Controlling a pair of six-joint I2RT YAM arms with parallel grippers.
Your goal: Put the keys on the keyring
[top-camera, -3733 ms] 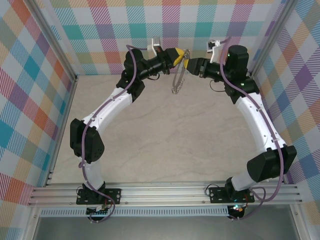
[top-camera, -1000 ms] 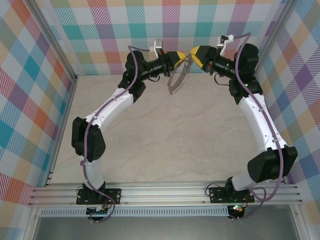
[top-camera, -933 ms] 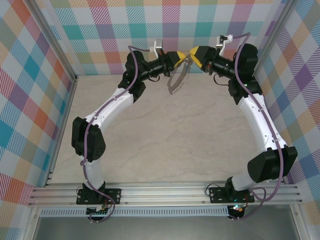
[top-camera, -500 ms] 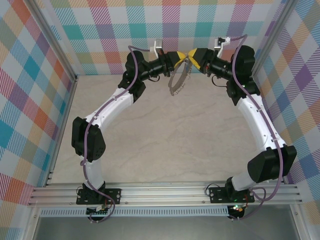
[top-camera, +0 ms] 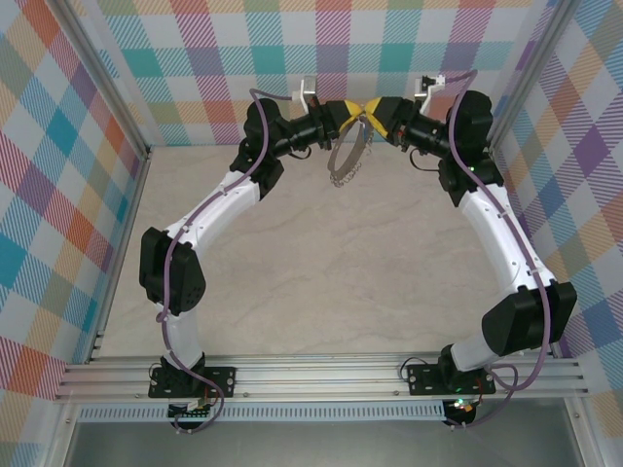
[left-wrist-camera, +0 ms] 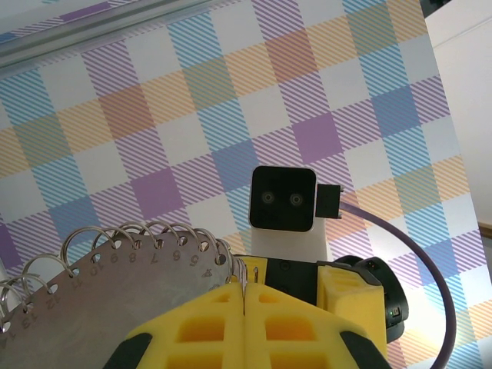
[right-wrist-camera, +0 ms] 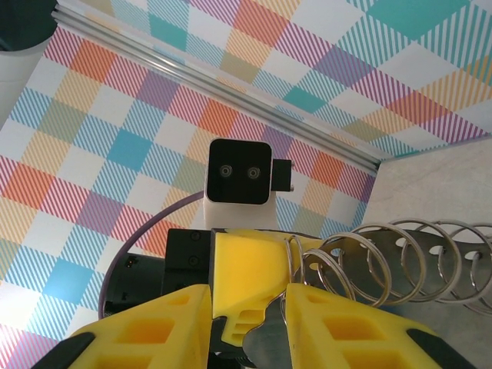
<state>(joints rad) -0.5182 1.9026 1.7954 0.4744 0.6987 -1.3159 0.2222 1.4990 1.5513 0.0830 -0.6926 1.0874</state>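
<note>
Gripping the keyring [left-wrist-camera: 100, 307], the left end effector [left-wrist-camera: 244, 307] hovers near the back wall [top-camera: 195, 58].

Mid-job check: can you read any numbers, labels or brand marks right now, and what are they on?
"4": engraved by the last ring hole on the keyring plate, left wrist view.
"5", "6", "7" and up to about "13": the same engraved row, counting along the ring holes; the higher ones are small and uncertain.
Right wrist and top views: nothing legible.
</note>
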